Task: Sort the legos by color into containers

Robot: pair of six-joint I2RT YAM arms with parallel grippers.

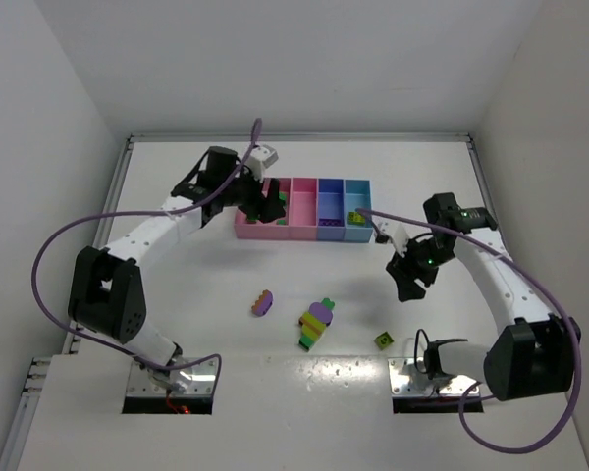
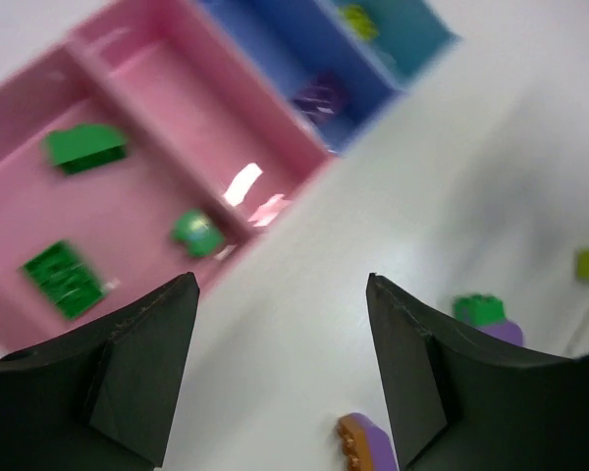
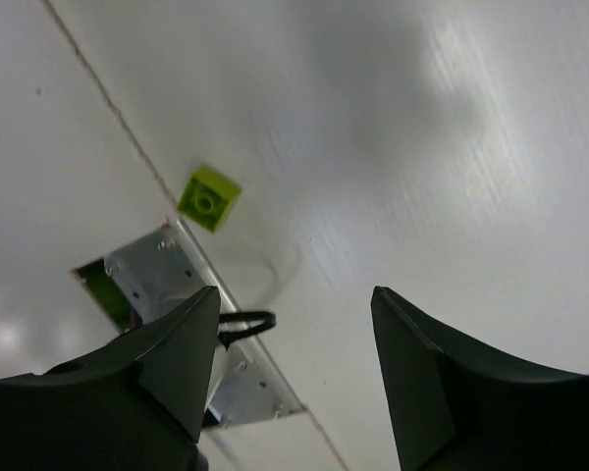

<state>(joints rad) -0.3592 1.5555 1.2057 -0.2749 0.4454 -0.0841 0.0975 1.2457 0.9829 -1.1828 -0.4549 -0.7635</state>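
Note:
The row of bins (image 1: pixel 304 234) stands at the back centre: wide pink, narrow pink, blue, light blue. My left gripper (image 1: pixel 266 204) hovers open and empty over the wide pink bin (image 2: pixel 20 211), which holds dark green legos (image 2: pixel 86 147). The blue bin (image 2: pixel 275 49) holds a purple brick (image 2: pixel 321 95); the light blue bin (image 2: pixel 412 25) holds a yellow-green one (image 2: pixel 358 20). On the table lie an orange-purple piece (image 1: pixel 262 303), a multicoloured clump (image 1: pixel 317 323) and a yellow-green brick (image 1: pixel 384 340). My right gripper (image 1: pixel 409 287) is open and empty above the table, the yellow-green brick (image 3: pixel 208 198) on the near side of it.
The arm bases sit on metal mount plates (image 1: pixel 172 385) at the near edge; the right one shows in the right wrist view (image 3: pixel 236 363). White walls enclose the table on three sides. Purple cables (image 1: pixel 49 245) loop beside both arms.

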